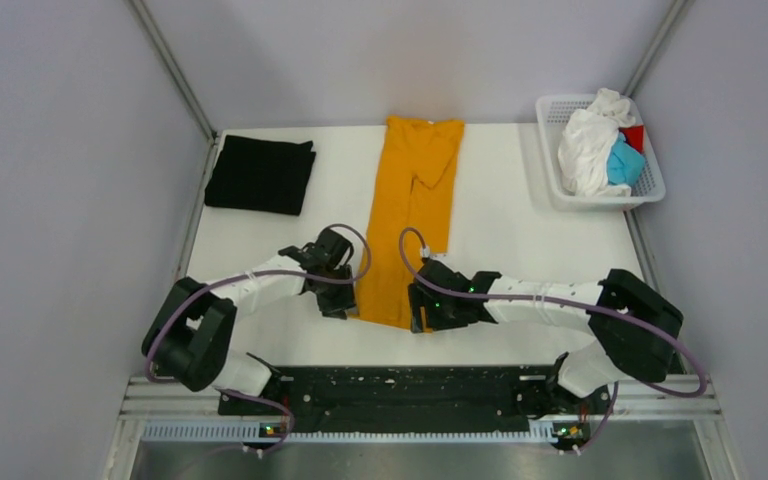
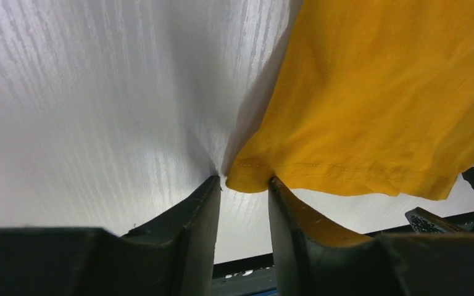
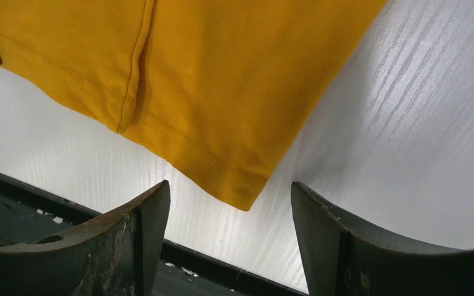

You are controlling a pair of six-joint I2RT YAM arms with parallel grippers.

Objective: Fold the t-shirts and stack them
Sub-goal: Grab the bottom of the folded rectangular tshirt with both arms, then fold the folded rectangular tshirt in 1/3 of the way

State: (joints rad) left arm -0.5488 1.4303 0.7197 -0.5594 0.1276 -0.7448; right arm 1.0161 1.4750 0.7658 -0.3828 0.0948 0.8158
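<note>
An orange-yellow t-shirt (image 1: 410, 215), folded lengthwise into a long strip, lies on the middle of the table with its hem toward me. My left gripper (image 1: 346, 304) is at the hem's near-left corner. In the left wrist view its jaws (image 2: 245, 180) stand narrowly apart, with that corner of the shirt (image 2: 370, 92) between the fingertips. My right gripper (image 1: 419, 314) is at the near-right corner. In the right wrist view it (image 3: 229, 185) is wide open, and the shirt's corner (image 3: 222, 80) lies just ahead between the fingers. A folded black t-shirt (image 1: 260, 175) lies at the back left.
A white mesh basket (image 1: 650, 185) at the back right holds a white t-shirt (image 1: 588, 145), a light blue one (image 1: 622, 162) and a red one (image 1: 633, 136). Grey walls close in the table on the left, back and right. The black base rail (image 1: 390, 390) runs along the near edge.
</note>
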